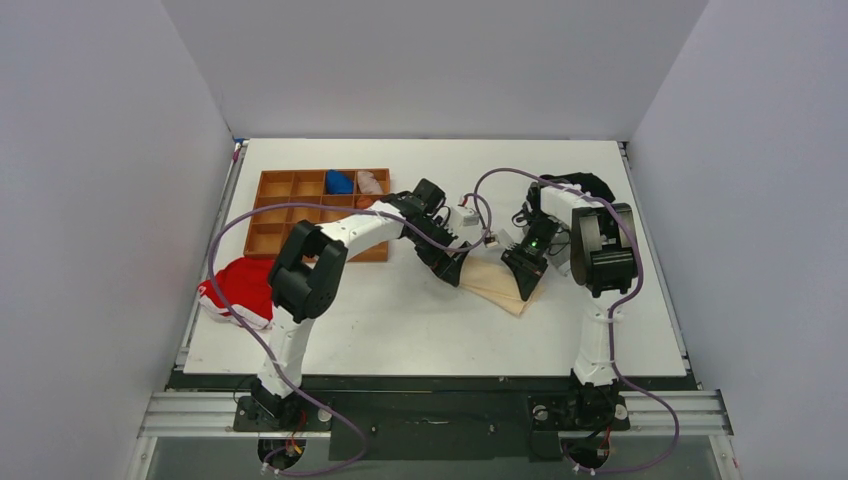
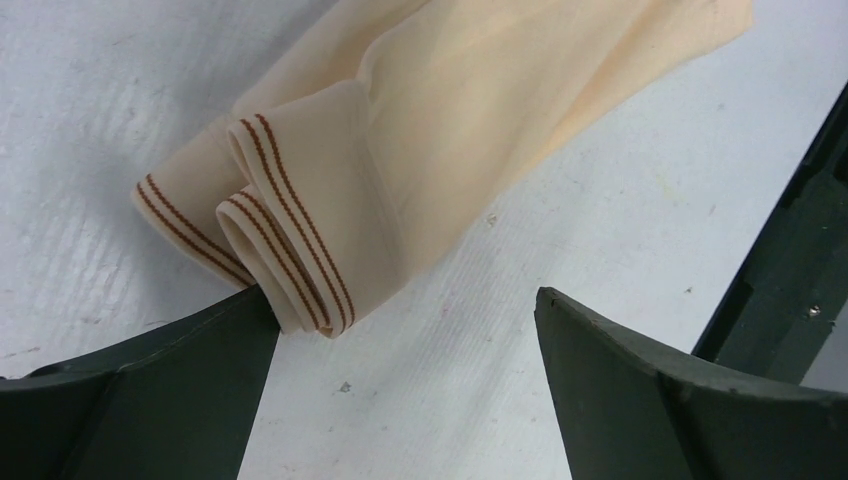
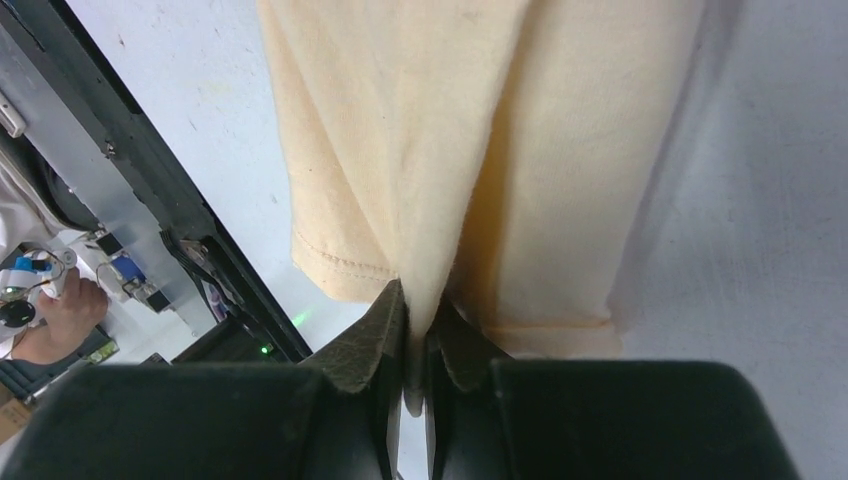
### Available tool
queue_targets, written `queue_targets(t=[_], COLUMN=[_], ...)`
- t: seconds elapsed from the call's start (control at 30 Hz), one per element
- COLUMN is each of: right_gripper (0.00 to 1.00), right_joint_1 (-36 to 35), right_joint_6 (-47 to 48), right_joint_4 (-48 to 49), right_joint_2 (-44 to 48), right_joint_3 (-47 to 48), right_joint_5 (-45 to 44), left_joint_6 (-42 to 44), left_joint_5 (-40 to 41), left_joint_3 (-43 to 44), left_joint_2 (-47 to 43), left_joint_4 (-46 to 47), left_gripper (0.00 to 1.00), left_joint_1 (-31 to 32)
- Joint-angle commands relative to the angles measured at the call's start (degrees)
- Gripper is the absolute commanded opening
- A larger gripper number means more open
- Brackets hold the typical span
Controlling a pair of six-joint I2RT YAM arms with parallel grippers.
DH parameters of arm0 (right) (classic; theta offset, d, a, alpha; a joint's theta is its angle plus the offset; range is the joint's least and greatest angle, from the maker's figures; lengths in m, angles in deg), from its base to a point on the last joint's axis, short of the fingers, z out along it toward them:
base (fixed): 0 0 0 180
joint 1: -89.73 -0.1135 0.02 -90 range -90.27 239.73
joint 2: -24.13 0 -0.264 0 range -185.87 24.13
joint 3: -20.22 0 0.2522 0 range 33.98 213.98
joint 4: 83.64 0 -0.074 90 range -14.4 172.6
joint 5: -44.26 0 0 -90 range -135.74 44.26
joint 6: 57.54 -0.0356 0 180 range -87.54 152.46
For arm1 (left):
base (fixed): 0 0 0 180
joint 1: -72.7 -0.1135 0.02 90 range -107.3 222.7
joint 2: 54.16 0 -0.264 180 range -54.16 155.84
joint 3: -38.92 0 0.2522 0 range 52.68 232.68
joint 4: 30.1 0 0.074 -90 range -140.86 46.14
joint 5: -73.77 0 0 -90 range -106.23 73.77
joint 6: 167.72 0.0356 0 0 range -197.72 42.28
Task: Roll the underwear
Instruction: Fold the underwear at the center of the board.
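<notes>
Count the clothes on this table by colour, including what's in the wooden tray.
Cream: 1, the underwear
Red: 1, a garment with white trim
Blue: 1, a roll in the wooden tray
Whitish: 1, a bundle in the next compartment
Black: 1, a garment at the far right
Total: at least 5. A small orange shape in the tray is unclear, so it is not counted.

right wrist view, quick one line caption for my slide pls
Right pincer closed on a fold of the cream underwear over the white table.
</notes>
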Motion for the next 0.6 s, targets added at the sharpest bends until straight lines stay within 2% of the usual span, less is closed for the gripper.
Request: queue_targets(t=[0.0, 0.2, 0.37, 0.57], right_gripper=[0.07, 0.12, 0.24, 0.26], right_joint_1=[0.29, 0.39, 0.47, 0.79], right_joint_6=[-0.28, -1.0, -1.33, -1.7], right_joint_4=[-0.09, -0.17, -0.28, -0.27], right_joint_2=[3.23, 3.55, 4.72, 6.41], right_joint_3=[0.41, 1.49, 1.6, 1.87], right_joint_5=[-0.85, -0.7, -0.07, 0.52], left_joint_6=[0.24, 0.03, -0.94, -2.46], left_joint_5=[4.21, 4.28, 4.58, 4.19], left_joint_3=[-1.13, -3.3, -6.54, -10.06], left_joint_2=[-3.15, -5.08, -8.27, -11.84], left_joint_4=[2.89, 4.39, 8.38, 12.24], left_gripper=[0.97, 0.97, 0.97, 0.97], left_joint_1=[-0.38, -0.55, -1.29, -2.36])
